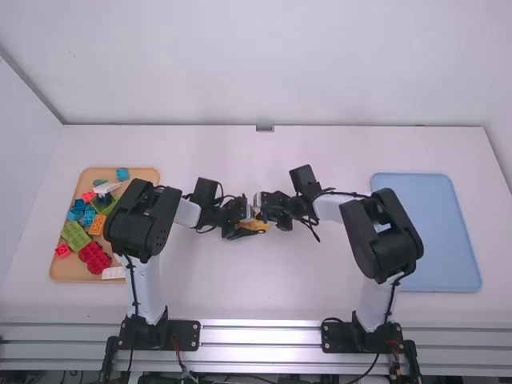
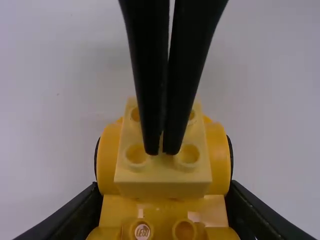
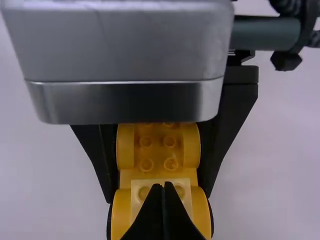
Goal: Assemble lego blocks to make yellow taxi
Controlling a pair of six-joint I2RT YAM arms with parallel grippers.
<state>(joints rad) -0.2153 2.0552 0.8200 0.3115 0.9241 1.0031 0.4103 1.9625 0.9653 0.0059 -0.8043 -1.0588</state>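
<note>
Btwn your L tool (image 1: 250, 229)'s fingers, the yel. taxi base (image 3: 158, 174) is clamped, w/ a pale yel. block (image 2: 162, 175) on top. Your R tool (image 1: 258, 213) has its fingers together, tips at that block's studs. Well L of your L tool: wood-toned tray (image 1: 72, 272) w/ loose blocks (image 1: 95, 258); well R of your R tool: blue tray (image 1: 448, 240), on table (image 1: 264, 288).

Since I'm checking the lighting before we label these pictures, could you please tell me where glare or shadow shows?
High view: bright glare along the metal rail. Left wrist view: small white glints on the yellow car, a faint, soft shadow on the table. Right wrist view: pale highlights on the silver casing; the right gripper looks nearly black.
</note>
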